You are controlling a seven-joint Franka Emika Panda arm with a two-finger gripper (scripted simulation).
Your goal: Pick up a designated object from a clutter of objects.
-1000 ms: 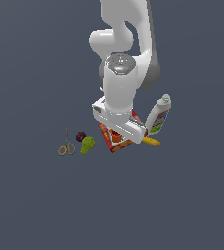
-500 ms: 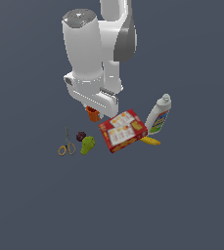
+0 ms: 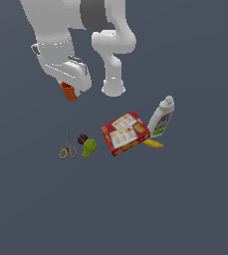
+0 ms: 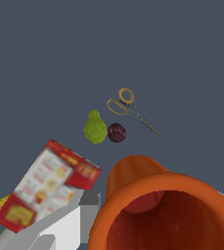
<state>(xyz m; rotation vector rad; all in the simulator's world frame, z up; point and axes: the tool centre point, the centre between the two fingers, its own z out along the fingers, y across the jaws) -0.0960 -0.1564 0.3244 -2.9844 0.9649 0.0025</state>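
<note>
The small orange cup (image 3: 69, 91) hangs high above the floor, held under my gripper (image 3: 70, 90) at the exterior view's upper left. In the wrist view the orange cup (image 4: 152, 205) fills the near foreground, its hollow mouth facing the camera, with a grey finger (image 4: 69, 222) against its side. The gripper is shut on the cup. The rest of the clutter lies below on the floor: red cracker box (image 3: 124, 133), white bottle (image 3: 161, 117), yellow banana (image 3: 153, 144), green pear (image 3: 89, 148), dark plum (image 3: 82, 139) and orange-handled scissors (image 3: 68, 145).
The arm's white base (image 3: 113, 87) stands behind the clutter. The floor is a plain dark grey surface. From the wrist, the pear (image 4: 95, 128), plum (image 4: 117, 132), scissors (image 4: 130, 109) and box (image 4: 45, 184) show far below.
The arm has swung up and toward the exterior view's left, carrying the orange cup away from beside the red box. The other items have stayed where they were.
</note>
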